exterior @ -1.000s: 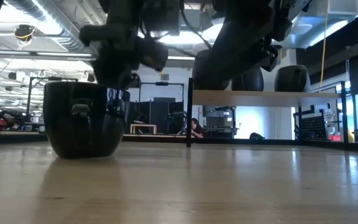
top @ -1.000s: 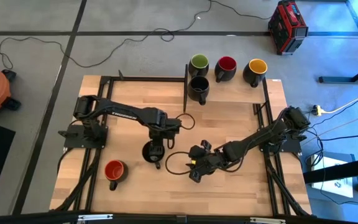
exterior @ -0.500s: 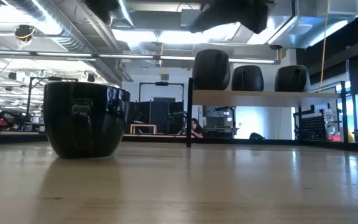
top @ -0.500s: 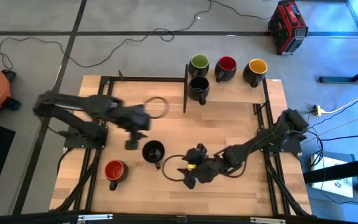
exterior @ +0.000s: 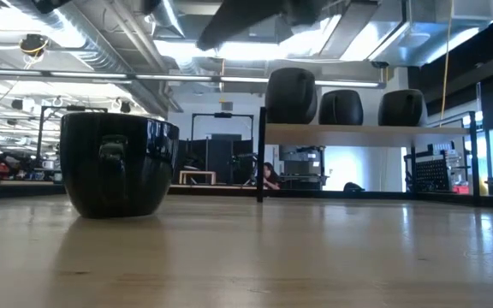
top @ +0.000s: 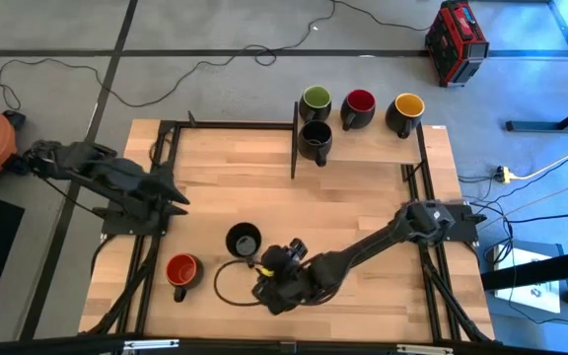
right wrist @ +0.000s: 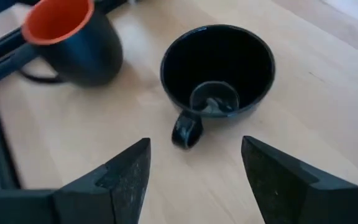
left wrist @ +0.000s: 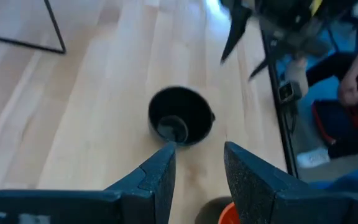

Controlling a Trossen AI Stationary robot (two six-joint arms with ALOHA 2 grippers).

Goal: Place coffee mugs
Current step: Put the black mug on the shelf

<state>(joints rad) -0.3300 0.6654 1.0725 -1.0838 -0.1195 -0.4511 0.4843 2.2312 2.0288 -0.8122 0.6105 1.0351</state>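
A black-inside mug [top: 243, 240] stands upright on its base on the table, handle toward the near edge; it also shows in the low view as the black mug [exterior: 118, 162]. A red-inside mug [top: 180, 271] stands to its near left. My right gripper [top: 264, 283] is open just near-right of the black mug; its wrist view shows the black mug [right wrist: 217, 71] and its handle [right wrist: 185, 127] ahead of the open gripper [right wrist: 197, 168]. My left gripper [left wrist: 197, 165] is open, drawn back over the table's left side [top: 173, 192]. Green [top: 315, 100], red [top: 359, 104], yellow [top: 407, 106] and black [top: 315, 138] mugs stand on the far shelf.
A raised shelf [exterior: 358, 130] on a dark metal frame [top: 295, 138] spans the far right of the table. A black cable [top: 227, 286] hangs in a loop from my right gripper. Bare wood lies across the table's middle [top: 363, 197]. A person's arm [left wrist: 353, 74] shows beyond the table.
My left gripper has risen from over the black mug and swung away to the table's left side. My right gripper has moved toward the left and near, closing in on the black mug. The black mug has stayed where it stood.
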